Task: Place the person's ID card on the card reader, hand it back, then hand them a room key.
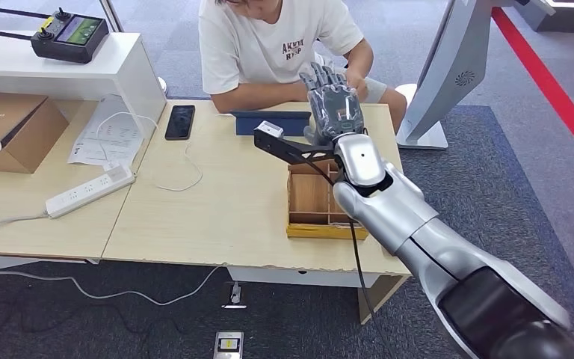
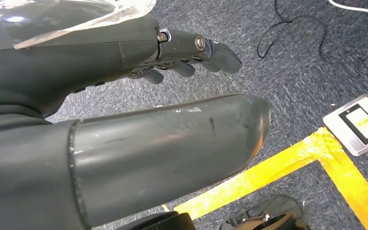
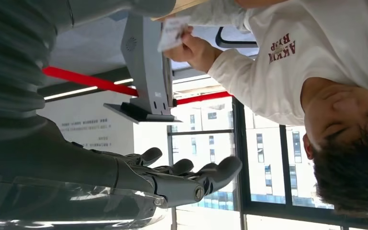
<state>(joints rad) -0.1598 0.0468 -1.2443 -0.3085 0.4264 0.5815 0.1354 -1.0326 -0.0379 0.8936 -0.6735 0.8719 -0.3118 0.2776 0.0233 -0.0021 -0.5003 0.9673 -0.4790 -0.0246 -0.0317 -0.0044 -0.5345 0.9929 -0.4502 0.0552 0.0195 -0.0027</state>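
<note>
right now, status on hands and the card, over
Right robot hand raised toward the person, fingers apart, empty. Left robot hand hanging over the floor, empty. Person's hand holds a card. Nothing between.

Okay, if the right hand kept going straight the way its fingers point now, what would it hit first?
Most likely the person. The right hand is raised, open and empty, its fingers aimed at that person's upper body. Depth is unclear.

Card in the person's hand

A white card (image 3: 173, 32) is pinched in the person's hand (image 3: 194, 48), held apart from the right hand (image 3: 182, 179), whose fingers are spread.
</note>
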